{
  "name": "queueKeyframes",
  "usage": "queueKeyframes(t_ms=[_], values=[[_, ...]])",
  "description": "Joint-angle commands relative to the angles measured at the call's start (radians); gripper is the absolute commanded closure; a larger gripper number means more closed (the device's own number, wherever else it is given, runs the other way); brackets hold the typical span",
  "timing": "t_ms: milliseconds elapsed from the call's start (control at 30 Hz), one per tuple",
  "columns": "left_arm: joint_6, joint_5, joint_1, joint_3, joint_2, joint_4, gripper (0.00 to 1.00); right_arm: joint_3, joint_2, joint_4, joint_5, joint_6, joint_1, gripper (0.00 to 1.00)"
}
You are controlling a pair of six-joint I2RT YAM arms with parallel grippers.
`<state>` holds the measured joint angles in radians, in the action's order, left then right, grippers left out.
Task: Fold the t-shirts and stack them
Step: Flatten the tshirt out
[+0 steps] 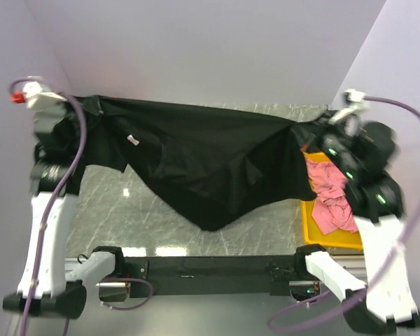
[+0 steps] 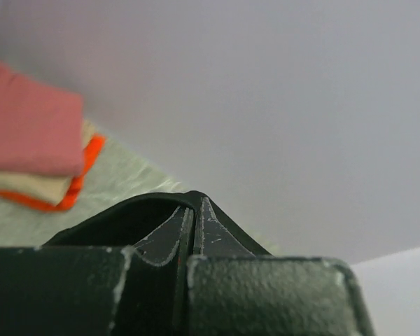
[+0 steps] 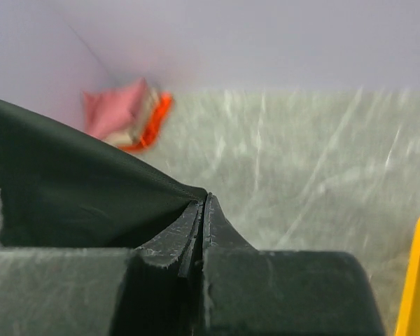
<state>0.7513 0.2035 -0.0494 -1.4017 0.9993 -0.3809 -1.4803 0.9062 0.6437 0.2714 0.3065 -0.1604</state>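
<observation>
Black t-shirt (image 1: 210, 168) stretched aloft, left claw (image 2: 196, 204) clamped tight on its 9 o'clock end, right claw (image 3: 204, 203) clamped on its 3 o'clock end

Overhead camera looks down from behind the arms (image 1: 45, 231); both wrist cameras, high over the table, share the folded stack (image 3: 129, 115).

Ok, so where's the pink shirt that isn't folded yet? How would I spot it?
Go to the right side of the marble table, where a yellow bin sits beside the right arm. The pink t-shirt lies inside it. Unlike the big black t-shirt stretched in the air and the neat folded stack by the wall, it is a crumpled heap.
</observation>
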Motion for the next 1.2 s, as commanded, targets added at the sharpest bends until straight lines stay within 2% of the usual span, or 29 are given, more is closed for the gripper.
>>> queueKeyframes(t_ms=[0,100,133,167,200,233,267,300,333,367,500,600,633,700,733,800,833,933,1000,1067,1167], values=[[0.017,0.106,0.006,0.096,0.143,0.003,1.0,0.158,0.163,-0.073,-0.009,0.035,0.007,1.0],[0.046,0.171,0.01,0.13,0.301,0.013,0.99,0.256,0.307,-0.184,0.003,0.026,0.007,1.0],[0.052,0.181,0.019,0.136,0.396,0.023,0.99,0.273,0.392,-0.217,-0.006,0.02,0.007,1.0],[0.048,0.191,0.023,0.138,0.447,0.045,0.97,0.29,0.442,-0.251,-0.018,0.023,0.007,1.0],[0.06,0.207,0.029,0.107,0.502,0.036,0.71,0.278,0.492,-0.278,-0.03,0.016,0.007,0.96],[0.065,0.202,0.042,0.08,0.612,0.014,0.55,0.259,0.605,-0.279,-0.04,0.01,0.009,0.74],[0.072,0.185,0.046,0.034,0.666,-0.027,0.41,0.189,0.661,-0.263,-0.053,0.005,0.009,0.6],[0.08,0.162,0.046,-0.064,0.709,-0.103,0.22,0.145,0.712,-0.206,-0.079,0.006,0.009,0.54],[0.074,0.127,0.045,-0.092,0.757,-0.108,0.05,0.108,0.785,-0.173,-0.127,0.008,0.009,0.36],[0.068,0.104,0.04,-0.101,0.759,-0.101,0.01,0.06,0.807,-0.147,-0.147,0.002,0.007,0.14],[0.01,0.067,-0.03,-0.048,0.676,-0.038,0.01,0.126,0.751,-0.142,-0.213,0.029,0.004,0.11],[-0.024,0.037,-0.147,0.019,0.598,-0.032,0.01,0.218,0.64,-0.141,-0.256,0.06,0.004,0.11],[-0.035,0.03,-0.226,0.041,0.561,-0.015,0.01,0.244,0.581,-0.139,-0.268,0.074,0.005,0.1],[-0.059,-0.013,-0.315,0.096,0.539,-0.007,0.01,0.307,0.525,-0.121,-0.309,0.12,0.004,0.1],[-0.061,-0.033,-0.402,0.11,0.53,-0.006,0.01,0.33,0.496,-0.119,-0.319,0.138,0.007,0.09],[-0.069,-0.094,-0.484,0.15,0.527,-0.003,0.01,0.386,0.422,-0.105,-0.337,0.189,0.016,0.09],[-0.061,-0.092,-0.568,0.156,0.533,-0.01,0.01,0.403,0.383,-0.098,-0.339,0.2,0.022,0.09],[-0.038,-0.107,-0.72,0.17,0.567,-0.062,0.01,0.445,0.329,-0.087,-0.345,0.215,0.044,0.09],[-0.021,-0.133,-0.776,0.179,0.591,-0.088,0.01,0.477,0.312,-0.091,-0.337,0.217,0.055,0.09],[-0.006,-0.168,-0.837,0.19,0.631,-0.079,0.08,0.501,0.297,-0.102,-0.316,0.218,0.068,0.09],[-0.004,-0.196,-0.897,0.179,0.677,-0.056,0.15,0.529,0.289,-0.114,-0.295,0.22,0.078,0.09]])
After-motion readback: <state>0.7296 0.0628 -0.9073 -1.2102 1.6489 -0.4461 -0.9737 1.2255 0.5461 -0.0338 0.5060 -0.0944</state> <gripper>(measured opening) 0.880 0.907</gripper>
